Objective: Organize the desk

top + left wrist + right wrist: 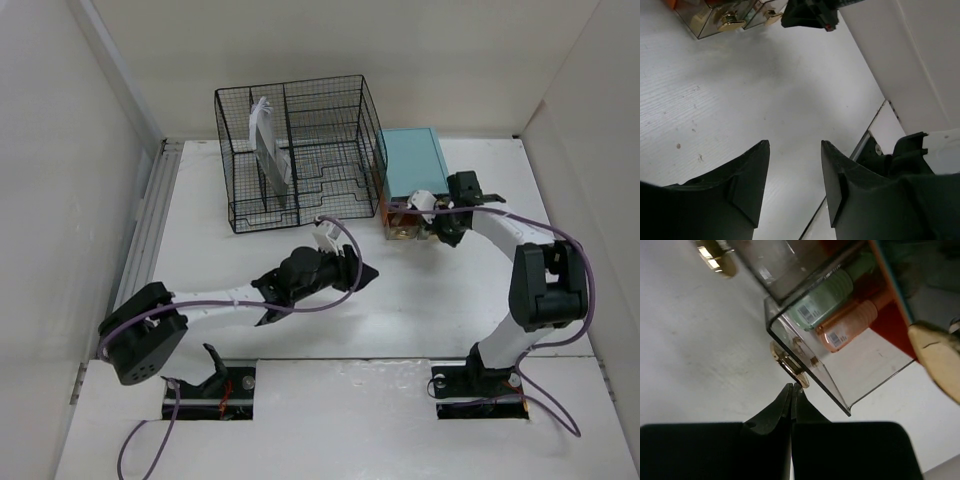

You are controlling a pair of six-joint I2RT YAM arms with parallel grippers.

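The white desk point(430, 300) holds a teal box point(412, 165) with clear drawers at the back right. My right gripper point(440, 234) is at the box's front. In the right wrist view it point(792, 386) is shut, with its tips touching the lower edge of the gold handle point(789, 365) of a clear drawer point(840, 370). That drawer holds a green bottle point(820, 302) and an orange bottle point(847, 325). My left gripper point(364, 272) hovers open and empty over the bare desk middle point(740, 90), also seen in its wrist view point(795, 145).
A black wire-mesh rack point(300, 150) with a grey notebook point(270, 150) stands at the back centre. White walls point(60, 150) bound the desk. The left wrist view shows the gold-handled drawer fronts point(730, 20) and the right gripper point(810, 14) at its top.
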